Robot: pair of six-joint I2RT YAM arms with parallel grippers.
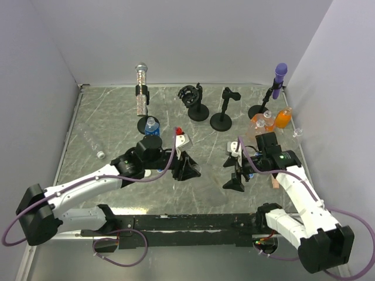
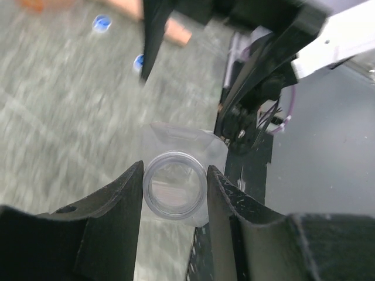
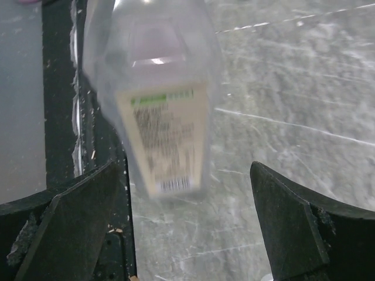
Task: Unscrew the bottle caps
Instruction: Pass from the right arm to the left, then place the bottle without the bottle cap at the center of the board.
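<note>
My left gripper point(image 2: 175, 171) is shut on the neck of a clear bottle, one black finger pressing each side. The bottle is transparent; I cannot tell whether the cap is still on it. In the right wrist view this bottle is blurred, with its pale green-edged label and barcode end facing the camera. My right gripper point(image 3: 183, 167) stands wide open beside the bottle without touching it. From above, the left gripper point(image 1: 187, 167) and right gripper point(image 1: 237, 175) face each other at table centre.
A blue-labelled bottle point(image 1: 152, 126) stands behind my left arm. Orange bottles point(image 1: 283, 119) are at the back right, and a clear bottle point(image 1: 89, 139) lies at the left. Loose blue caps point(image 2: 101, 23) lie on the table. Black stands point(image 1: 221, 120) hold a glitter microphone point(image 1: 140, 88) and a purple microphone point(image 1: 280, 73) at the back.
</note>
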